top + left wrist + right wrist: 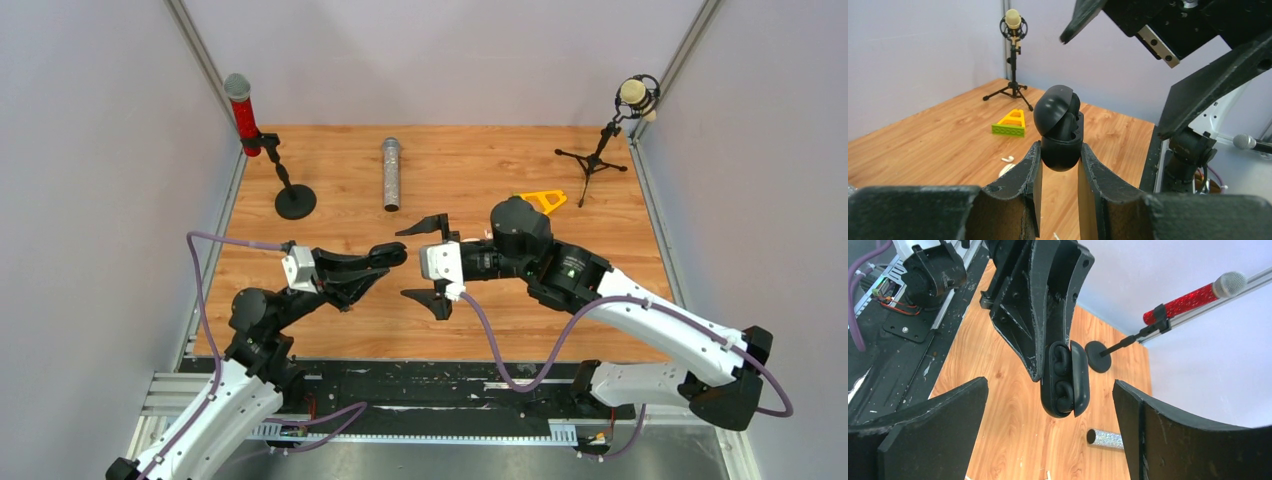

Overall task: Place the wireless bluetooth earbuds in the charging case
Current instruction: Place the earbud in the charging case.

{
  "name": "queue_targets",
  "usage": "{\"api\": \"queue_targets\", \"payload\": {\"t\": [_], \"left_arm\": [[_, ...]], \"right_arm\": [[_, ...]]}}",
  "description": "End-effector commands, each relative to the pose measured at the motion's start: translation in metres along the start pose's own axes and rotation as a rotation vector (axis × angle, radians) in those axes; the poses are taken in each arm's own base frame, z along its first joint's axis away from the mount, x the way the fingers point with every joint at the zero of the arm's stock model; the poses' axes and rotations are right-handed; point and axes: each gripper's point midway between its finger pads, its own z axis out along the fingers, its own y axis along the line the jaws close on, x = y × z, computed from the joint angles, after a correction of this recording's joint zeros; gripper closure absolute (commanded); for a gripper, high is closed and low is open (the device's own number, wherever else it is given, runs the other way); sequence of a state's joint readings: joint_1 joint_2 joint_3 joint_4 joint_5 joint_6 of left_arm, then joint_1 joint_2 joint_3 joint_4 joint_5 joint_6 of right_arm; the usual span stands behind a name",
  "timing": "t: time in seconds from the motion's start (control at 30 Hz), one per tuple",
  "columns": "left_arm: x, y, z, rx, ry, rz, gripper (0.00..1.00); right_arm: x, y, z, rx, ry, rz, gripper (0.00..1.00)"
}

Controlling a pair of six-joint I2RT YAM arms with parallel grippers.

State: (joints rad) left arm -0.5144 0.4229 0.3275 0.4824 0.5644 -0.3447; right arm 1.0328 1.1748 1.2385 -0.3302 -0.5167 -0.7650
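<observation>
Earbuds point(1062, 363), two black ones, appear seated in the open charging case point(1077, 382), which is clamped between the left fingers point(1024, 172) and held above the desk point(933, 145). The right fingers point(933, 420) are spread wide apart, facing it without touching.

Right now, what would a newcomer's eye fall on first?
The open black charging case, pinched in the left hand above mid-table. The right hand faces it with jaws spread wide. Behind, a red glitter microphone stands at the far left corner.
</observation>
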Motion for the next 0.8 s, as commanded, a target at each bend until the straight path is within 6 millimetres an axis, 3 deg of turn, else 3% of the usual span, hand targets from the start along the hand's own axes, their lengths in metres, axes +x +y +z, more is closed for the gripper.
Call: {"api": "queue_targets", "payload": {"t": [0.0, 0.2, 0.37, 0.5, 0.77], "left_arm": [[-0.022, 0.003, 0.004, -0.032, -0.046, -0.025, 1.00], [-0.022, 0.008, 0.004, -0.051, -0.041, -0.042, 1.00], [-0.021, 0.010, 0.004, -0.061, -0.042, -0.052, 1.00], [-0.021, 0.010, 0.005, -0.059, -0.042, -0.053, 1.00], [-0.021, 0.010, 0.005, -0.062, -0.044, -0.057, 1.00]], "right_arm": [[-0.030, -0.009, -0.012, 0.068, -0.090, -0.106, 0.02], [-0.026, 0.004, -0.020, 0.068, -0.080, -0.045, 0.07], [-0.010, 0.010, -0.016, 0.069, -0.043, 0.004, 0.13], [0.000, 0.007, -0.006, 0.088, -0.024, -0.014, 0.16], [-0.002, -0.007, 0.004, 0.147, -0.055, -0.115, 0.13]]}}
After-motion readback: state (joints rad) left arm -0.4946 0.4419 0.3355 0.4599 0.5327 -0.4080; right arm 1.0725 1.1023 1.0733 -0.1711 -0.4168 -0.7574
